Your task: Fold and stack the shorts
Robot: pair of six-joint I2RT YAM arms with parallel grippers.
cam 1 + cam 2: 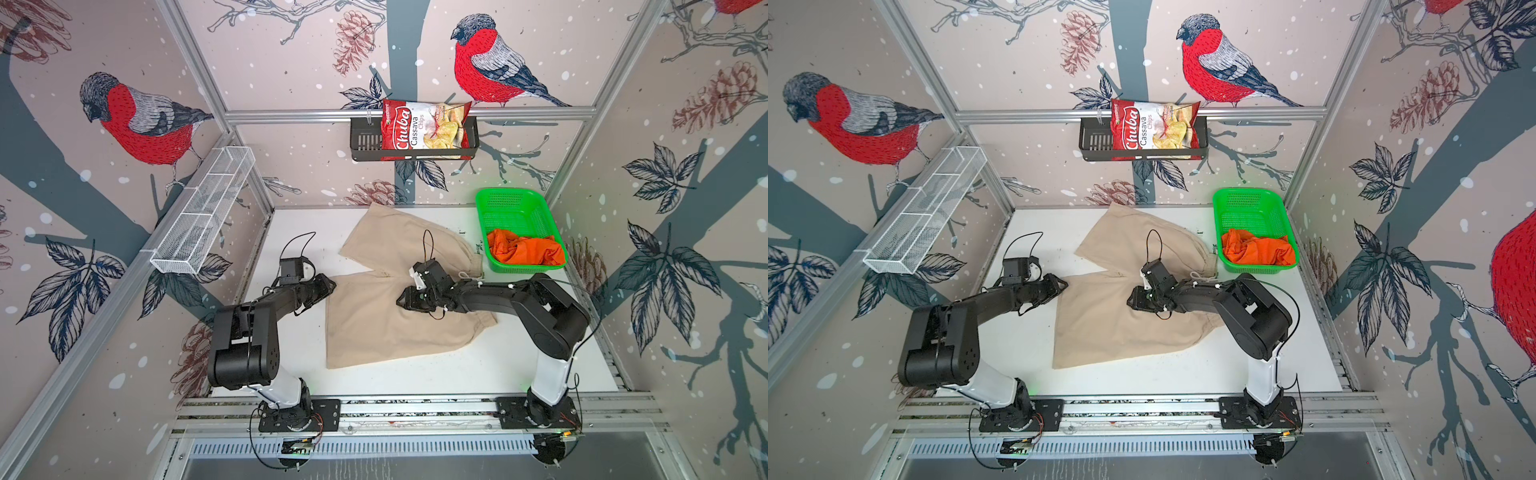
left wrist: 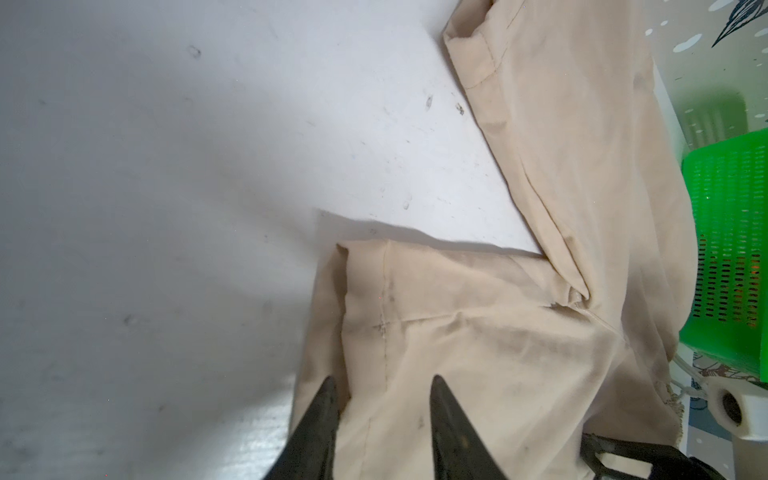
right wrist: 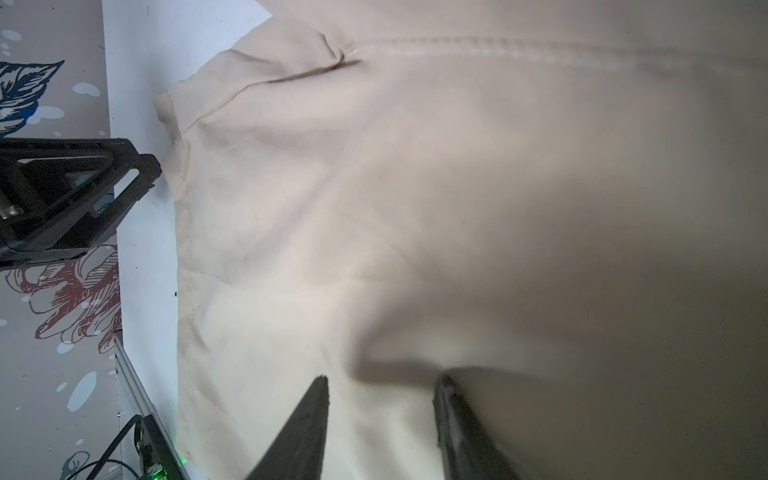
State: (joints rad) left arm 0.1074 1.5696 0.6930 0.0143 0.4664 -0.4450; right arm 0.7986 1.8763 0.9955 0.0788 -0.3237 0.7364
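Plain beige cloth shorts [image 1: 374, 328] lie flat at the white bench [image 1: 478, 370] centre. The left end effector [image 2: 382, 386], half open, straddles their 9 o'clock hem. The right end effector [image 3: 382, 380], half open and empty, is over their middle. Crumpled orange shorts [image 1: 523, 251] sit in the green plastic basket [image 1: 509, 195] at 2 o'clock.

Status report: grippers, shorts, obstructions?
Left gripper open at beige shorts' hem; right gripper open above them. Beige shorts flat, unfolded. Orange shorts bunched in green basket. No obstruction.

Bird-print walls [image 1: 291, 62], white table [image 1: 478, 374], perhaps scuffed

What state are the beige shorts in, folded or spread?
Spread flat: both legs of the beige shorts lie splayed apart on the table, no fold made.
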